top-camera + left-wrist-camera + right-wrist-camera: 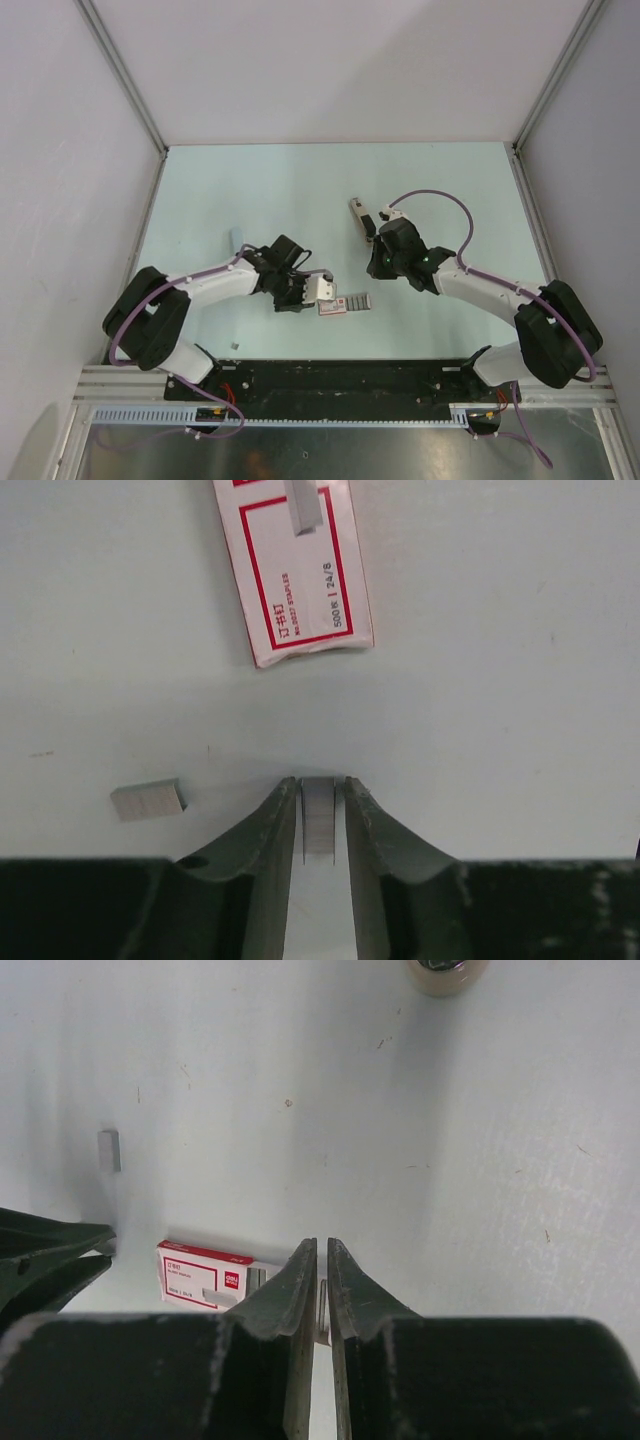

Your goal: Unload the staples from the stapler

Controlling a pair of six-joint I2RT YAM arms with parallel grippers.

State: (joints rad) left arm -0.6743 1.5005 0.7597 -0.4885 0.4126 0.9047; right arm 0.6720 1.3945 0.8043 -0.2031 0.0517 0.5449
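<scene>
The stapler (357, 214), a small narrow bar with a pale top, lies on the table just beyond my right wrist. Its end shows at the top edge of the right wrist view. My left gripper (308, 292) (320, 783) is part open round a short grey strip of staples (318, 818), low over the table. A second loose strip (148, 800) lies on the table to its left. My right gripper (373, 268) (322, 1245) is shut with only a sliver of gap and holds nothing. It hangs above the table and points toward the box.
A red-and-white staple box (335, 304) (296, 565) (205, 1275) with its grey tray slid out lies between the two grippers. A small pale bar (236, 239) lies beyond the left arm. A small grey piece (108, 1150) and the stapler's round pale end (447, 970) show in the right wrist view.
</scene>
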